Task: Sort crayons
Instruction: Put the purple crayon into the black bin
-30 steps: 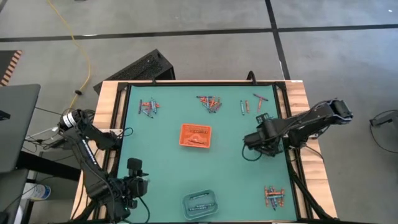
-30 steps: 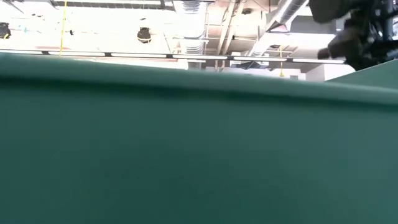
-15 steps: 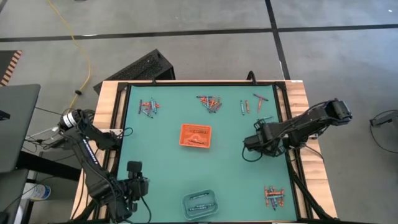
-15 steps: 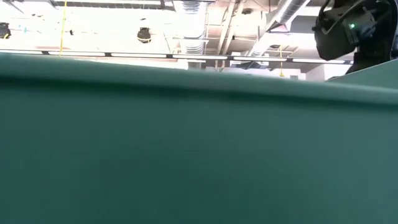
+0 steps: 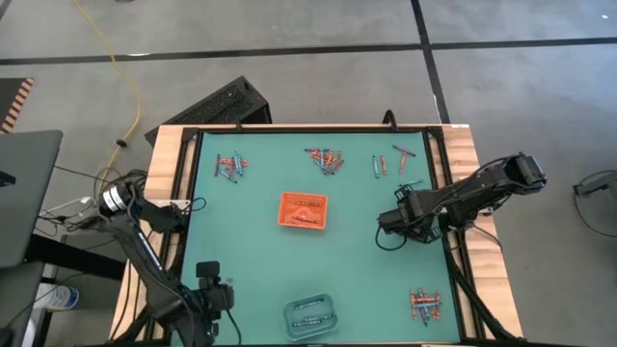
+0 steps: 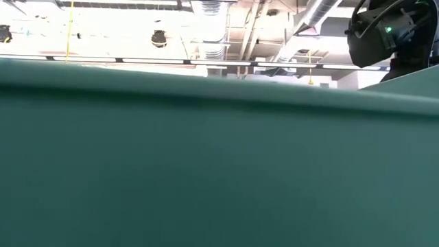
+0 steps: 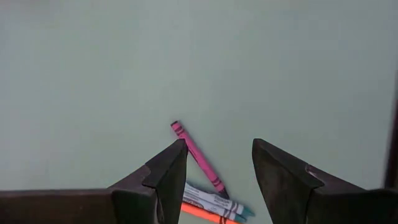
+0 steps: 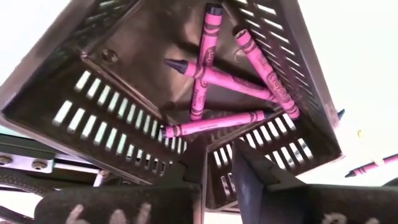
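**Right gripper clamping black tray, left gripper open over loose crayons**

Right gripper (image 5: 393,224) is sitting at the right side of the green worktop (image 5: 251,251), fingers (image 8: 252,173) pinched narrow on the wall of a black slotted metal tray (image 8: 112,118). Tray is tilted up in the right wrist view, holding four purple-magenta crayons (image 8: 214,81) lying crossed over each other on its floor.

Left gripper (image 5: 210,289) is hovering at the near-left corner of the worktop, fingers (image 7: 163,177) partly open and holding nothing. Its wrist view is showing a pink crayon (image 7: 196,155) lying between the fingertips, with a blue-grey crayon (image 7: 214,203) and an orange-red crayon (image 7: 205,214) just beside it.

Remaining crayons are lying in loose piles: far-left pile (image 5: 229,166), far-centre pile (image 5: 326,159), far-right pile (image 5: 390,161), near-right pile (image 5: 425,306).

Orange plastic tray (image 5: 304,210) is sitting mid-worktop with orange-red sticks inside. Clear plastic tray (image 5: 309,315) is sitting at the near edge, centre, with blue-grey sticks inside.

Low view is showing the green surface, the ceiling and part of the right arm.
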`<state>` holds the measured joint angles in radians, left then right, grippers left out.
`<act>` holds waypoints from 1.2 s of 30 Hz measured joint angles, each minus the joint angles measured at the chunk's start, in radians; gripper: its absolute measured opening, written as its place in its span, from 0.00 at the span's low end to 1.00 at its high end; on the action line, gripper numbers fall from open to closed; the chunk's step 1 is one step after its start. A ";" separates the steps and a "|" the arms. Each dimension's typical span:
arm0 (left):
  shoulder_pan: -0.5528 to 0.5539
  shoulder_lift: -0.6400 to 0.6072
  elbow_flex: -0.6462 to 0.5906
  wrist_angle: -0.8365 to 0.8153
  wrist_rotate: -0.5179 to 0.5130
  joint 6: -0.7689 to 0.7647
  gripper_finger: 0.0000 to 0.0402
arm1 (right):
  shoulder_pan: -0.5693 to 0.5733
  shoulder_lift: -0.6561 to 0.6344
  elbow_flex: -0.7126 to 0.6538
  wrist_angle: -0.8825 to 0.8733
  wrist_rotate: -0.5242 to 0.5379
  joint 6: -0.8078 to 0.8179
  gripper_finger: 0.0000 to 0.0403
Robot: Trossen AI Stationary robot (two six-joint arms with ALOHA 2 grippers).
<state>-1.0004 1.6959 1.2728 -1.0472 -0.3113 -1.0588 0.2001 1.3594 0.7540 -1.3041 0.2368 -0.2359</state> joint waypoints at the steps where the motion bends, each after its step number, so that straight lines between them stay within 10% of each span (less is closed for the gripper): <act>1: 0.000 0.014 0.000 -0.004 0.002 -0.011 0.43 | 0.000 0.000 0.000 0.000 -0.004 0.001 0.17; 36: 0.109 0.005 -0.344 0.358 0.208 -0.045 0.36 | 0.001 0.000 0.077 -0.049 -0.004 0.078 0.33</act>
<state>-0.8912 1.7007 0.9284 -0.6892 -0.1036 -1.1037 0.2012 1.3594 0.8313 -1.3531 0.2333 -0.1578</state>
